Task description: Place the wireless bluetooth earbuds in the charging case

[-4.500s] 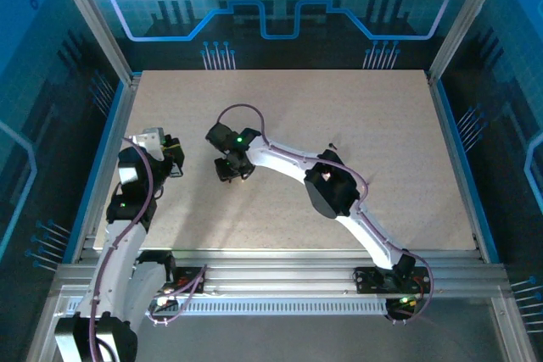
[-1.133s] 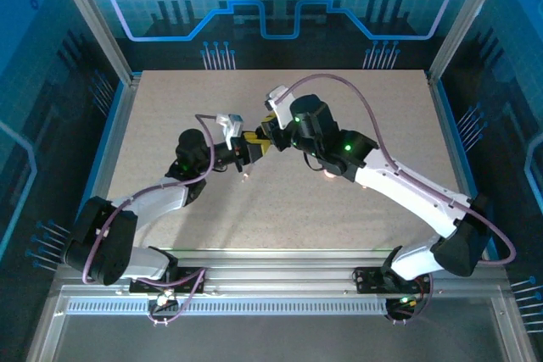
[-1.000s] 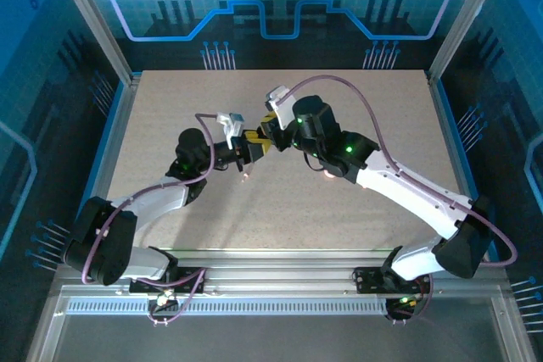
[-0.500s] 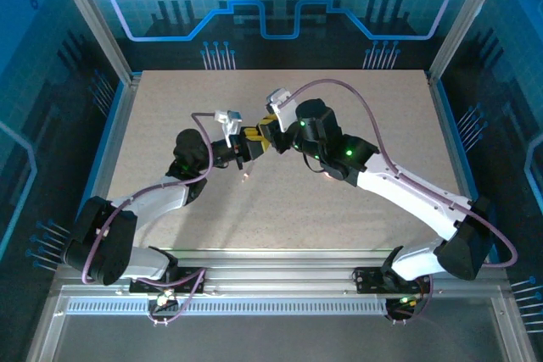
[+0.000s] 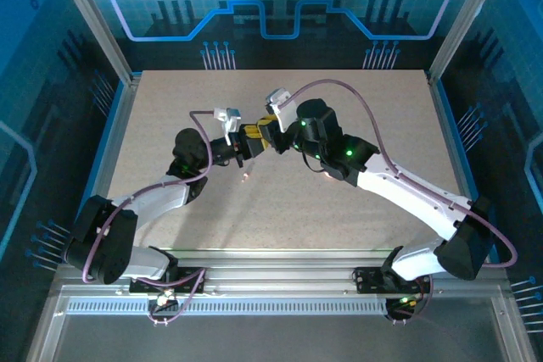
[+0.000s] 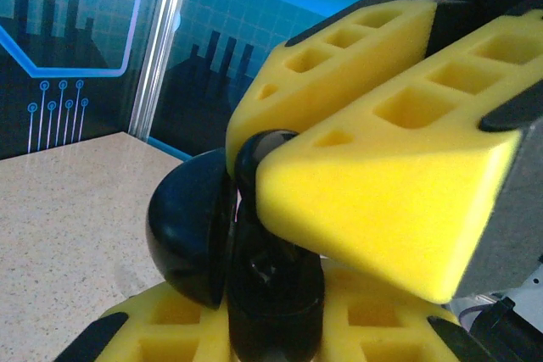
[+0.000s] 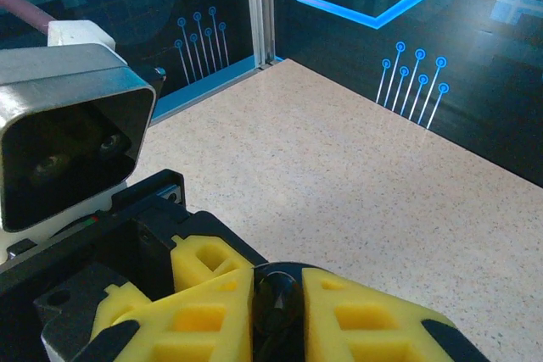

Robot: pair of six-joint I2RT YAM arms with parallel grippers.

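Observation:
Both grippers meet above the middle of the table. My left gripper (image 5: 239, 149) (image 6: 276, 332) is shut on a small black round charging case (image 6: 273, 290). The case's domed lid (image 6: 188, 222) hangs open to the left. My right gripper (image 5: 265, 136) (image 7: 277, 315) is shut on a glossy black earbud (image 7: 277, 301) (image 6: 259, 152). In the left wrist view its yellow foam fingers (image 6: 382, 184) press that earbud down at the case's open mouth. I see no pale pink case between the fingers.
Two small pale pink spots, one (image 5: 246, 175) below the grippers and one (image 5: 327, 174) under the right arm, lie on the speckled table (image 5: 382, 116); I cannot tell what they are. Metal frame posts (image 5: 100, 31) and blue walls ring the table.
4.5 s ago the arms were apart, the left one folded at the left edge. Over the last second the joined grippers crept slightly toward the far side, still pressed together.

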